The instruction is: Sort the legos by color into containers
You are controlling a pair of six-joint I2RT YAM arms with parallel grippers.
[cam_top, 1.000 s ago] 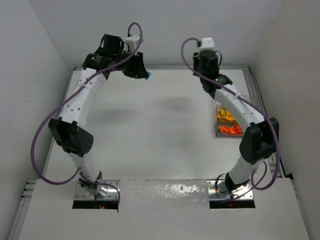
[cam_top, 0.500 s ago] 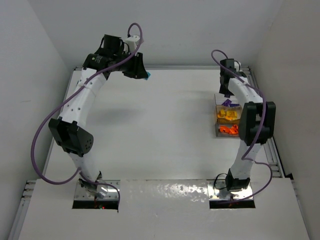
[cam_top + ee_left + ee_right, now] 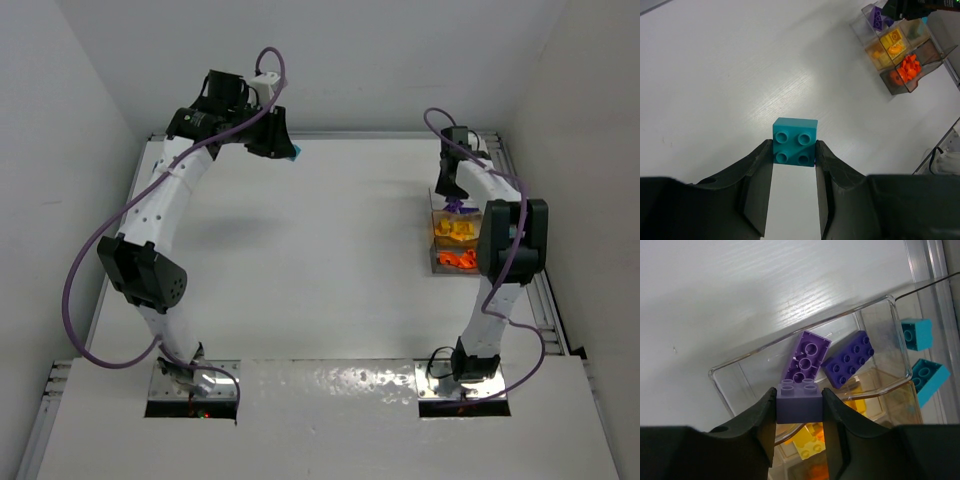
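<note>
Far-left: left gripper [image 3: 288, 149] grips teal brick [image 3: 296, 152]; right gripper [image 3: 456, 201], purple brick [image 3: 459, 208], above containers [image 3: 437, 259]

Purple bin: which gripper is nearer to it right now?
Right. The right gripper hangs just over the purple bin, gripping a purple brick. The left gripper is well across the table to the left, gripping a teal brick.

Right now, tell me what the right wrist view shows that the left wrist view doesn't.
Right wrist only: the lilac brick pinched in the right gripper, over the purple compartment. Left wrist only: the left gripper shut on a square teal brick above the bare table. Both: the containers, holding purple bricks and yellow bricks.
</note>
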